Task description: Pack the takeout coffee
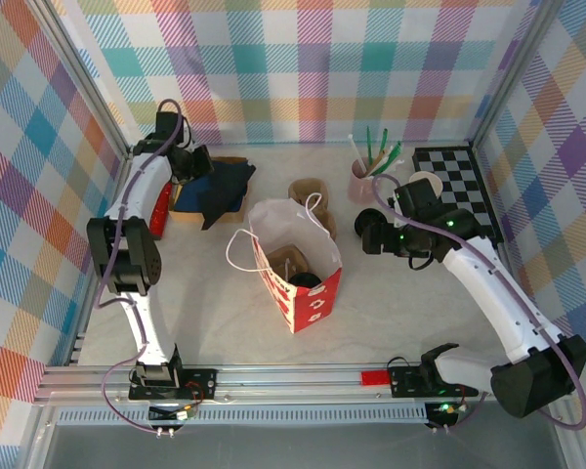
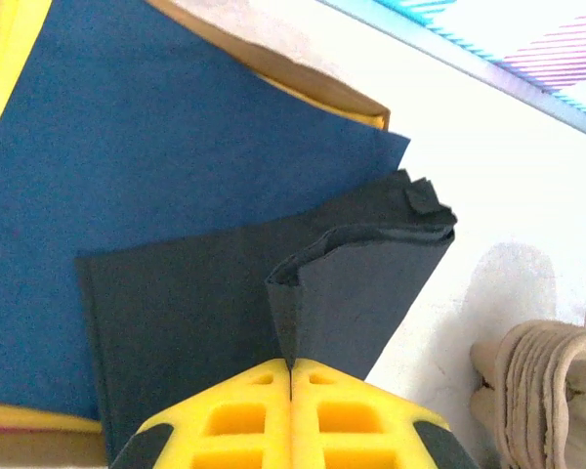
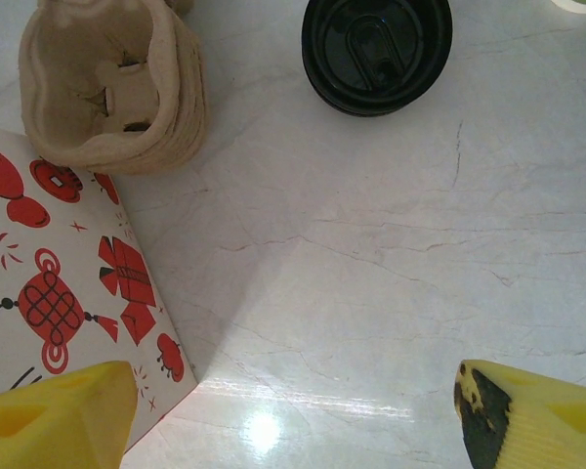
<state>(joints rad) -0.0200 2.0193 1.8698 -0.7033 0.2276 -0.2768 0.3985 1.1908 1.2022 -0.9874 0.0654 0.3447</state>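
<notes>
The takeout coffee (image 3: 376, 54) stands upright on the pale, veined marble tabletop (image 3: 391, 254), seen from above as a round, glossy black lid with a raised sip tab. It is ahead of the right gripper (image 3: 293, 420), well apart from it. That gripper's 2 yellow fingers (image 3: 63, 410) are spread wide with bare tabletop between them and nothing held.

Just left of the cup, with a gap between them, sits a nested stack of brown moulded-pulp cup carriers (image 3: 112, 88), rough and fibrous, with rounded corners. Below it, the white paper bag (image 3: 59, 293) printed with red knots and lanterns runs along the left finger. From above, the bag stands open-mouthed in the middle of the tabletop, its white cord handles splayed. A pink cup of straws (image 1: 359, 184) and a black-and-white checkered board (image 1: 459, 181) lie behind the right arm.

At the far left, the left gripper (image 2: 291, 376) has its 2 fingers pressed together, pinching a peaked fold of a dark grey napkin (image 2: 195, 303), which lies on a flat blue napkin (image 2: 127, 147).
</notes>
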